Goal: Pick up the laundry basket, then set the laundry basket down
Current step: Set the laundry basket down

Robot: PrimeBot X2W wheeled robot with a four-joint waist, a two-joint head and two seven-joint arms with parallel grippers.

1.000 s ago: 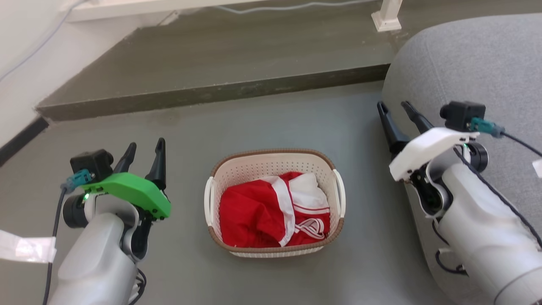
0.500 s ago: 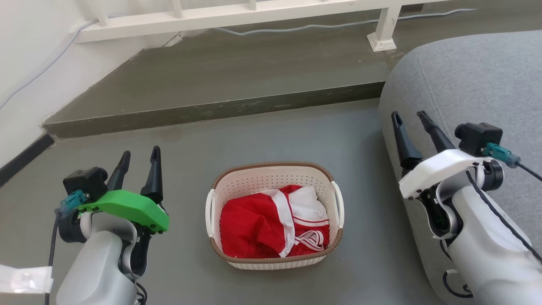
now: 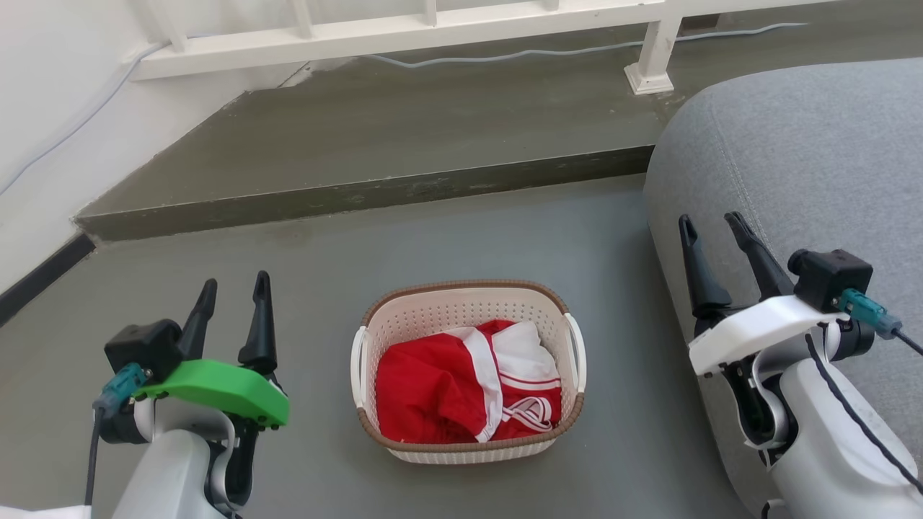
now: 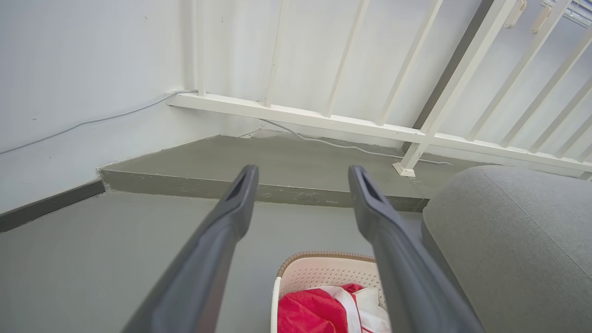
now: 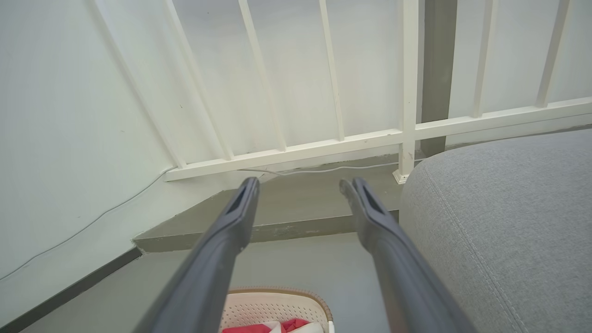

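Bare floor [image 3: 303, 432] left of laundry basket [image 3: 461, 450], sofa [image 3: 793, 158] crowding right

The grey floor [image 3: 461, 231] runs up to a low step [image 3: 375, 130] on the far side. A white railing [image 3: 404, 32] stands on the step, with a thin wire [image 3: 548, 52] along its foot. A soft grey seat [image 3: 793, 144] sits on the right. A red and white cloth [image 3: 433, 389] lies crumpled near the middle.

Grey floor [image 3: 461, 231], a raised step [image 3: 360, 194] and white railing [image 3: 404, 32] beyond the right gripper [image 3: 708, 217]; grey sofa [image 3: 793, 144] just beside it.
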